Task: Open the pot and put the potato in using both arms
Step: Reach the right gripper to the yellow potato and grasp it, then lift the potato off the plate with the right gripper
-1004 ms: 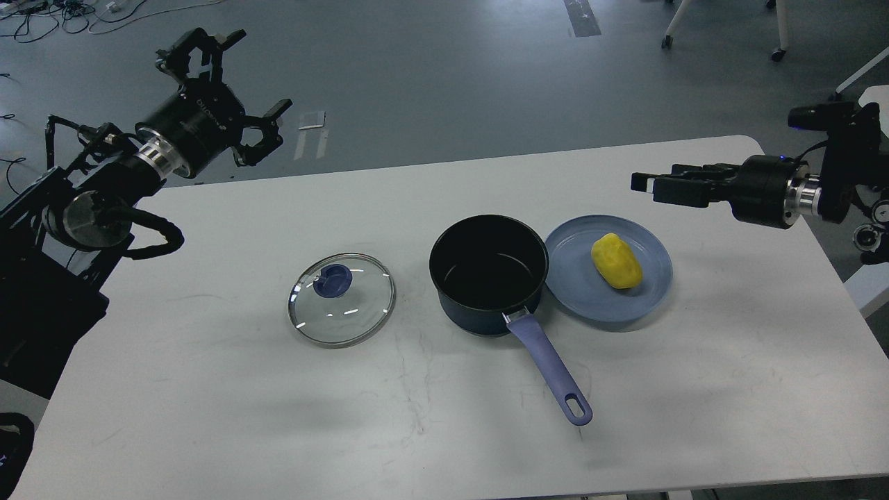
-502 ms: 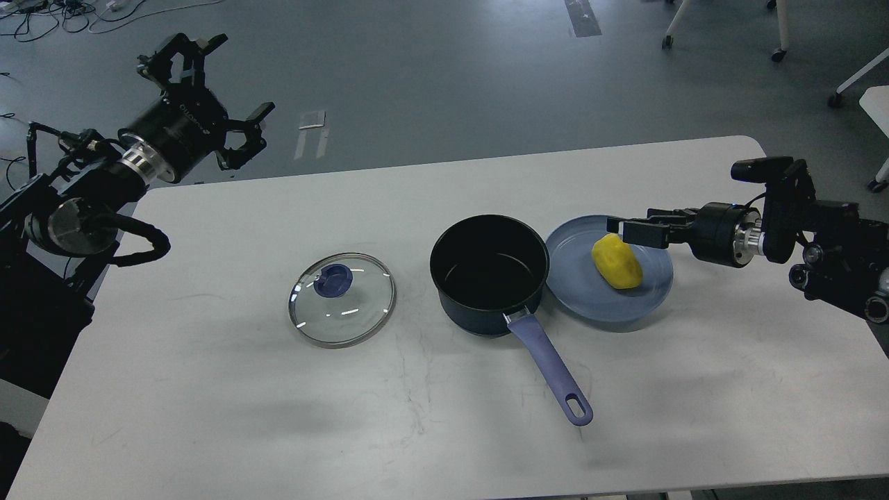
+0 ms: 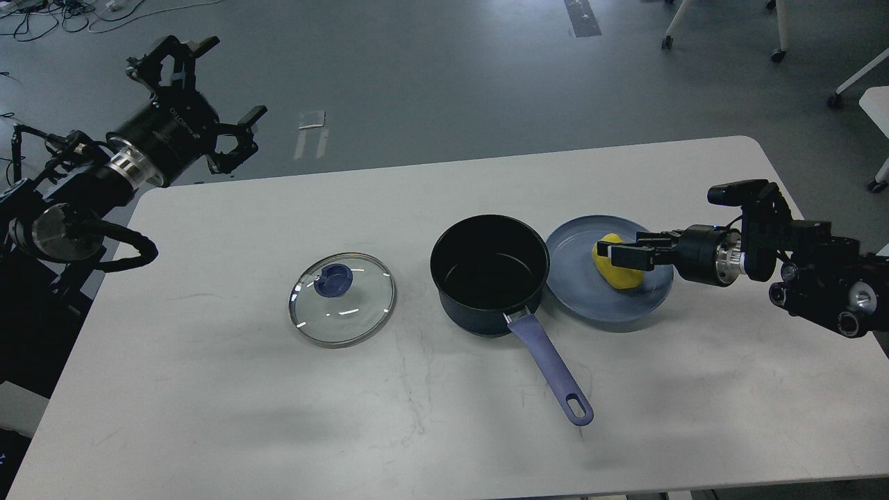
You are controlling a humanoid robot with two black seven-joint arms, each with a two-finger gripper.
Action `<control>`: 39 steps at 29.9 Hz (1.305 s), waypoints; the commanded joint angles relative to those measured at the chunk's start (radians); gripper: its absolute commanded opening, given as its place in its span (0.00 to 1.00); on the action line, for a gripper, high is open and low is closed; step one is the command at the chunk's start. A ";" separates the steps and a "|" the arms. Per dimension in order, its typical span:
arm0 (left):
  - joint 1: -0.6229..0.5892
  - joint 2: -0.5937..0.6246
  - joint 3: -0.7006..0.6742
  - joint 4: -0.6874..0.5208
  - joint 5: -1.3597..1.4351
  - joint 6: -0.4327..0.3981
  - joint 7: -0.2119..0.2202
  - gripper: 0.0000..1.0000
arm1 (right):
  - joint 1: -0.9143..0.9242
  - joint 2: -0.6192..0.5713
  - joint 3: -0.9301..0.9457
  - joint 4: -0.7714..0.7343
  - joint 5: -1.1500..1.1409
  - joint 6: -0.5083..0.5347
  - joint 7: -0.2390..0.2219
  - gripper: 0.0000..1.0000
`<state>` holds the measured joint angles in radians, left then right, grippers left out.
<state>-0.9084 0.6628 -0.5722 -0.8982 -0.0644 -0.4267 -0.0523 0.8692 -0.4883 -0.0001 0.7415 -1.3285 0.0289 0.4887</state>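
The dark blue pot point(image 3: 489, 274) stands open at the table's middle, its purple handle point(image 3: 552, 368) pointing to the front right. Its glass lid point(image 3: 342, 298) with a blue knob lies flat on the table to the pot's left. The yellow potato point(image 3: 620, 274) lies on a blue plate point(image 3: 576, 288) right of the pot. My right gripper point(image 3: 615, 253) reaches in from the right, low over the plate, with its fingers open on either side of the potato's top. My left gripper point(image 3: 233, 80) is open and empty, raised beyond the table's far left corner.
The white table point(image 3: 444, 430) has rounded corners and its far edge runs behind the pot. Chair legs on castors point(image 3: 778, 52) stand on the grey floor at the far right. Cables point(image 3: 42, 17) lie on the floor at the far left.
My right gripper has come down and to the left, from above the table's right side onto the potato. My left gripper has drawn back a little to the left.
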 commanded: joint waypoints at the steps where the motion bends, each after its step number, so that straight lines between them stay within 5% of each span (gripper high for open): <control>1: 0.011 -0.002 0.000 -0.001 0.000 0.002 -0.003 0.98 | -0.006 0.020 -0.003 -0.019 0.000 0.000 0.000 0.72; 7: 0.016 -0.002 0.000 -0.001 0.001 0.002 -0.006 0.98 | 0.007 0.033 -0.063 -0.053 -0.001 0.000 0.000 0.64; 15: 0.016 -0.002 0.005 -0.002 0.003 0.005 -0.006 0.98 | 0.005 0.063 -0.074 -0.076 -0.001 -0.023 0.000 0.38; 25: 0.016 -0.002 0.012 -0.002 0.003 0.009 -0.006 0.98 | 0.042 0.071 -0.066 -0.062 0.003 -0.047 0.000 0.37; 39: 0.014 -0.008 0.014 -0.002 0.005 0.009 -0.004 0.98 | 0.221 -0.079 -0.074 0.079 0.002 -0.040 0.000 0.30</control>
<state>-0.8928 0.6563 -0.5583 -0.9005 -0.0599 -0.4180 -0.0571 1.0453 -0.5366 -0.0736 0.7811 -1.3268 -0.0127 0.4887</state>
